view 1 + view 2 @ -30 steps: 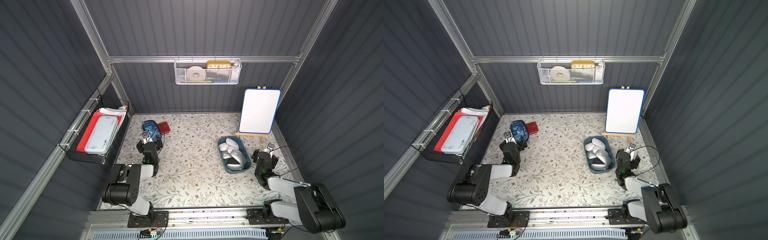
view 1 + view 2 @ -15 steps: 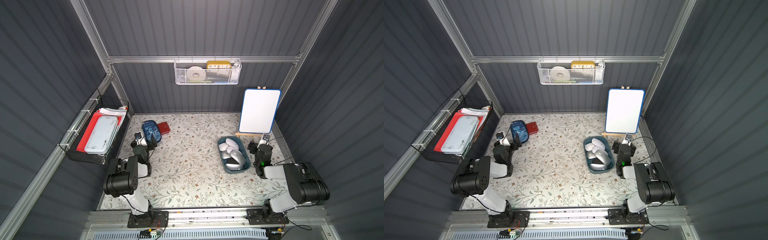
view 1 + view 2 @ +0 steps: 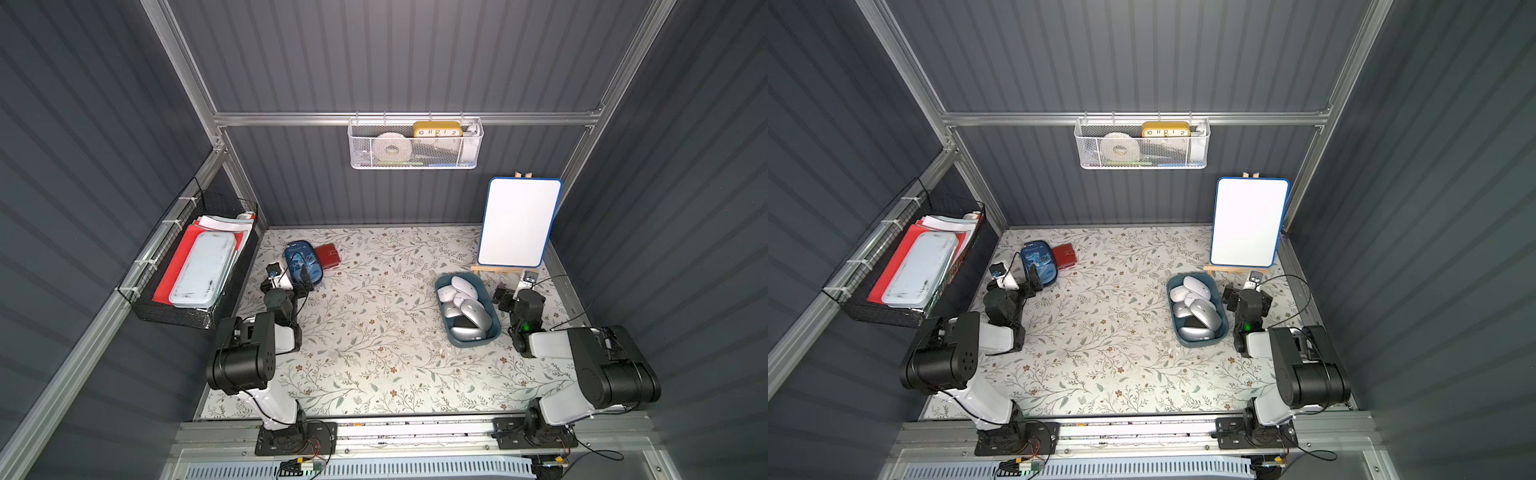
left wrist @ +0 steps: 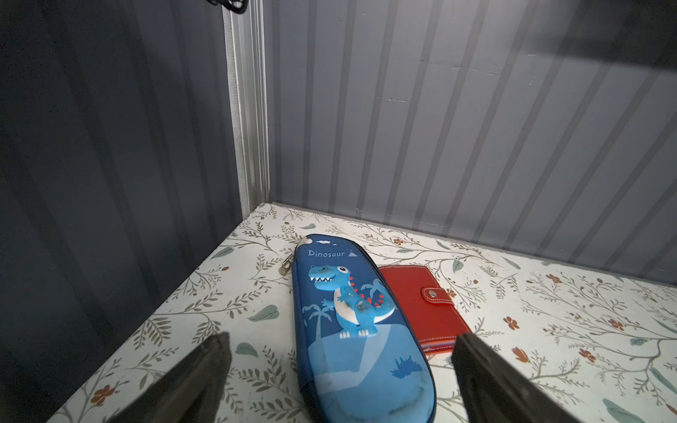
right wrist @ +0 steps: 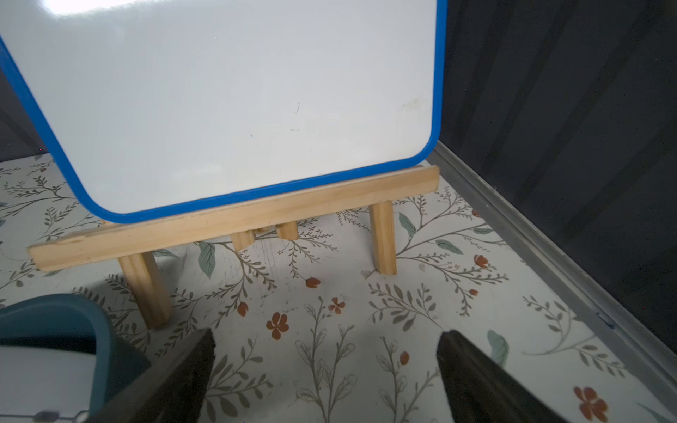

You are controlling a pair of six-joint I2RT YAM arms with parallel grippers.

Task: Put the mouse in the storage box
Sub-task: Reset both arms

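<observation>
The storage box (image 3: 473, 343) (image 3: 1200, 343) is a teal bin on the right of the floral table, and its rim (image 5: 73, 311) shows in the right wrist view. Several white and silver mice (image 3: 464, 286) (image 3: 1198, 286) lie piled inside it. I see no mouse outside the box. My right gripper (image 3: 513, 293) (image 5: 326, 338) stands open and empty just right of the box, facing the easel. My left gripper (image 3: 291, 280) (image 4: 340, 340) is open at the far left, its fingers either side of a pencil case's near end, holding nothing.
A blue dinosaur pencil case (image 4: 351, 329) lies beside a red wallet (image 4: 421, 304) at the back left. A whiteboard on a wooden easel (image 3: 517, 222) stands behind the box. A white mesh basket (image 3: 415, 143) hangs on the back wall, a black wire basket (image 3: 195, 270) on the left wall.
Both arms still reach out over the table. The right gripper moved back from the box's near side toward the easel and opened wider. The left gripper shifted slightly.
</observation>
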